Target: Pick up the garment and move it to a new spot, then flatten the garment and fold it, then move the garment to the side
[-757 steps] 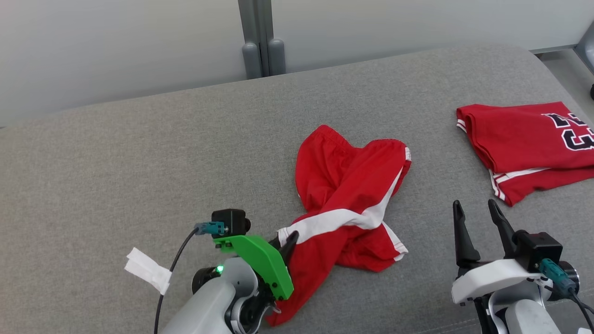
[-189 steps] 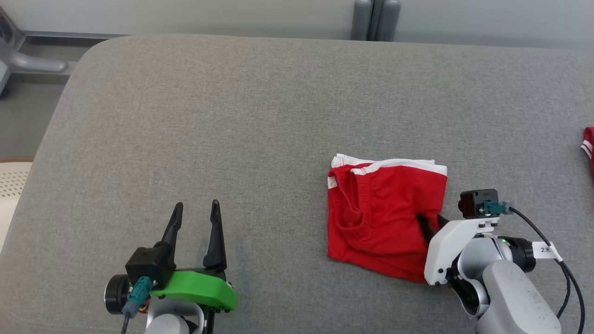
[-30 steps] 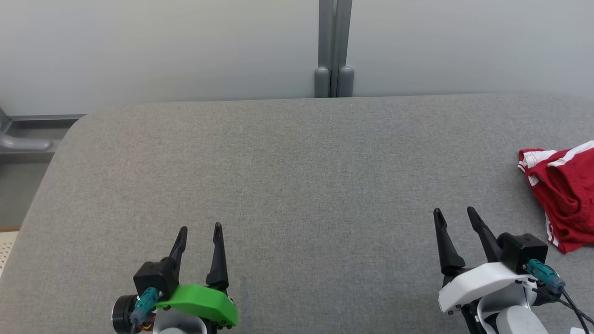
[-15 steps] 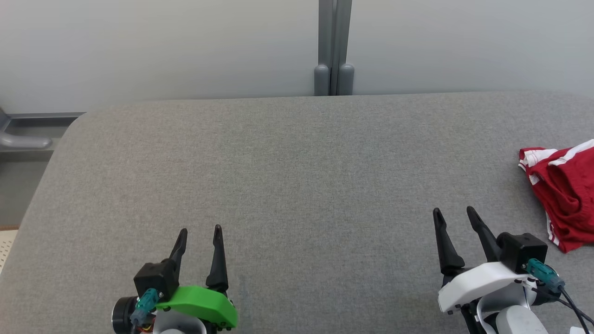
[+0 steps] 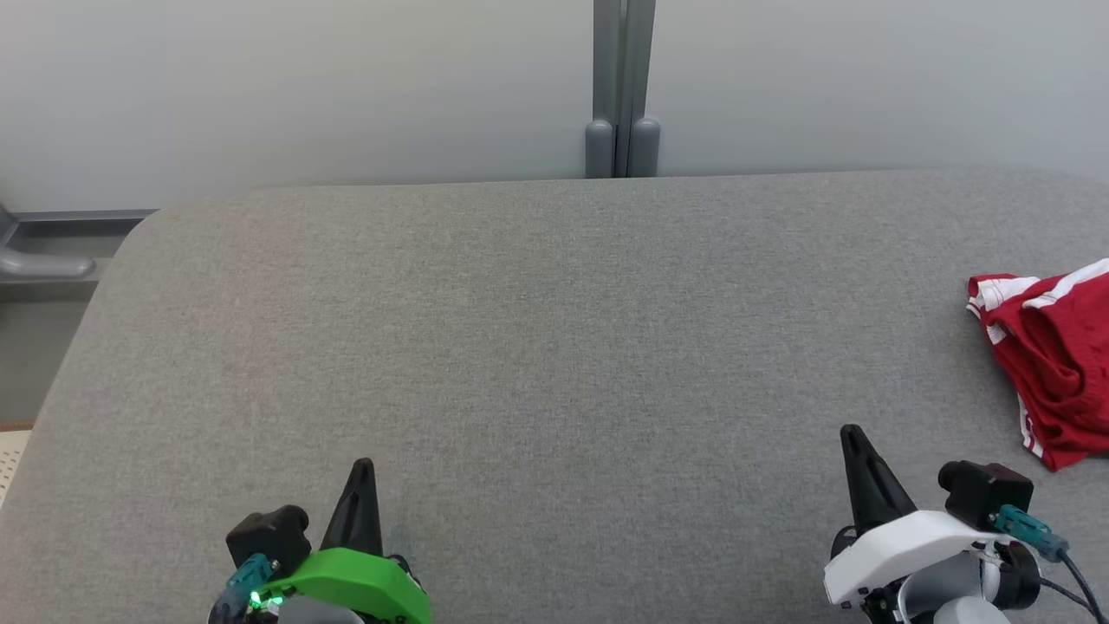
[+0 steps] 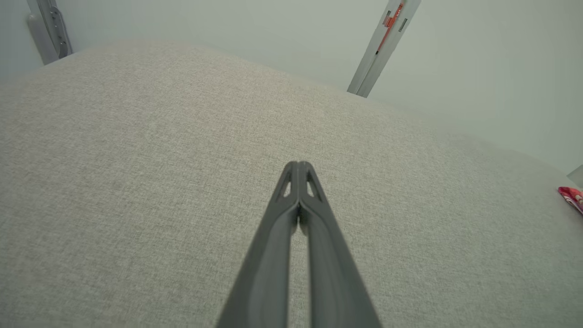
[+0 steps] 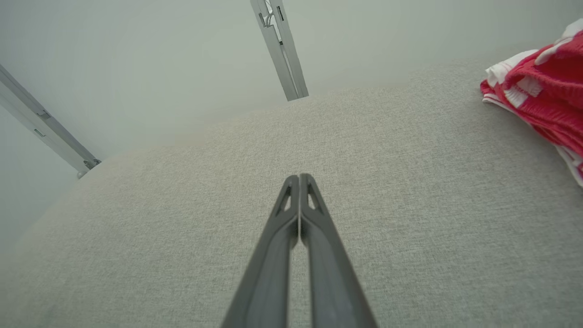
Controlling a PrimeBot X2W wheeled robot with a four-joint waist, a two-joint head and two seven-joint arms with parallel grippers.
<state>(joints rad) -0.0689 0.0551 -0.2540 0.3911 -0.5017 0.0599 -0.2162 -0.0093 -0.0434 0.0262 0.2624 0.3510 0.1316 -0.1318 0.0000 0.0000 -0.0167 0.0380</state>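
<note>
The garment (image 5: 1053, 364), red shorts with white stripes, lies folded at the far right of the grey cushion (image 5: 554, 347), cut off by the head view's right edge. Its red and white edge also shows in the right wrist view, garment (image 7: 542, 95), and as a small red bit in the left wrist view, garment (image 6: 571, 198). My left gripper (image 5: 360, 472) sits low at the front left, shut and empty, left gripper (image 6: 298, 166). My right gripper (image 5: 853, 438) is at the front right, shut and empty, right gripper (image 7: 299, 177), a good way left of the garment.
A pale wall with a grey vertical post (image 5: 621, 87) runs behind the cushion. The cushion's rounded left corner (image 5: 130, 251) drops to a grey floor with a metal fitting (image 5: 35, 264).
Both grippers have shut from open and drawn back toward the bottom of the head view. The garment has stayed in place.
</note>
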